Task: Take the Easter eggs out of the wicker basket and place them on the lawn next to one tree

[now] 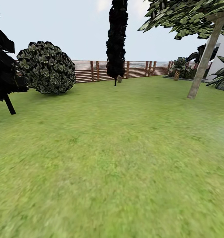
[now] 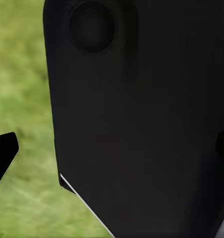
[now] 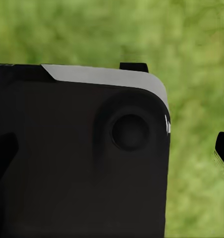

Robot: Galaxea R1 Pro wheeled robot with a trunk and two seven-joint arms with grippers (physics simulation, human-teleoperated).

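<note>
Several trees on open lawn

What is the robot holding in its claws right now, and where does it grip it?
It cannot be told. Both wrist views are mostly blocked by the robot's own dark body over blurred lawn, so no grip shows. No egg is visible, but a small basket stands far off by the middle tree.

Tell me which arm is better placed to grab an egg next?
Neither, yet. The head view has lawn, a grey-trunked tree and fence. Both wrist views face dark robot body over grass.
</note>
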